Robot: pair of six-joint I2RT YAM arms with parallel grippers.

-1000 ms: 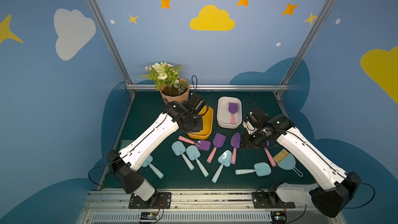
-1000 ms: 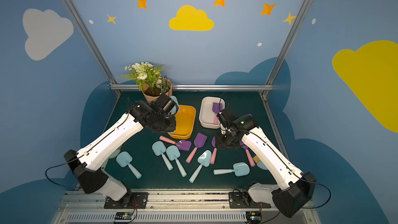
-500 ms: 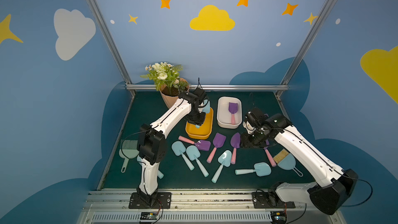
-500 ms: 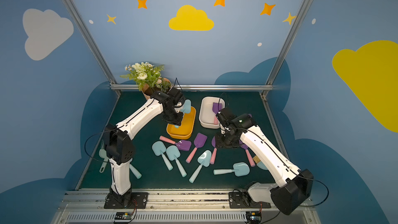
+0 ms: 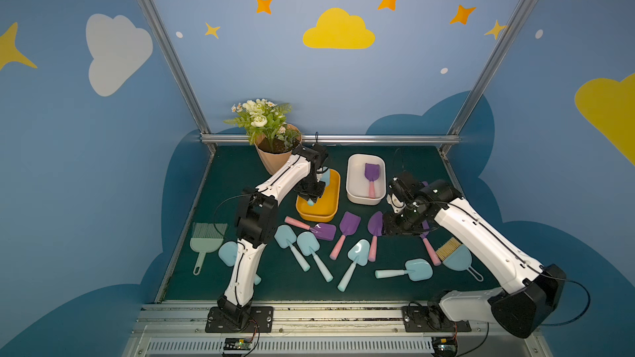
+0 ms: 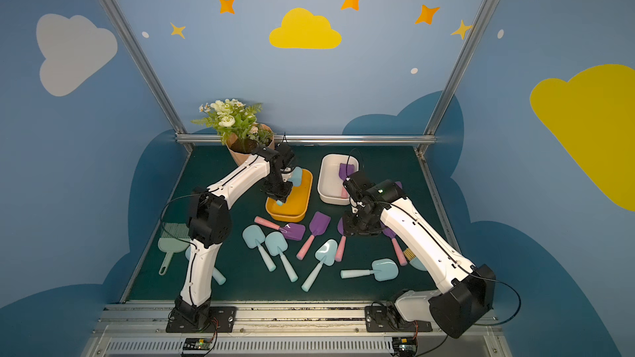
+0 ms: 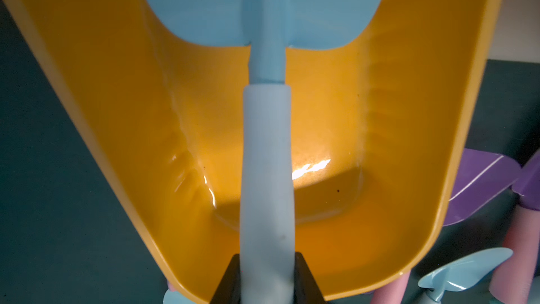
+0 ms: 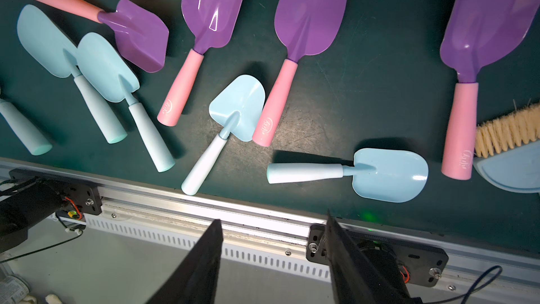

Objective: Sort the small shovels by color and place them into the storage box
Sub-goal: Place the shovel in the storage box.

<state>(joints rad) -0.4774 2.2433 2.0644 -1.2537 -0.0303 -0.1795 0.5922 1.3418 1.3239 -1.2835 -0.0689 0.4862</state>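
My left gripper is shut on the pale handle of a light blue shovel. It holds the shovel over the yellow storage box, blade toward the box's far end. A purple shovel with a pink handle lies in the white storage box. My right gripper is open and empty, hovering above the purple shovels at the mat's right. Several light blue shovels and purple shovels lie loose on the green mat.
A flower pot stands behind the yellow box, close to the left arm. A mint brush lies at the mat's left edge. A blue brush with tan bristles lies under the right arm. A metal rail runs along the front.
The left arm has changed pose, its elbow now lower, and has carried the blue shovel over the yellow box. The right arm has hardly moved.
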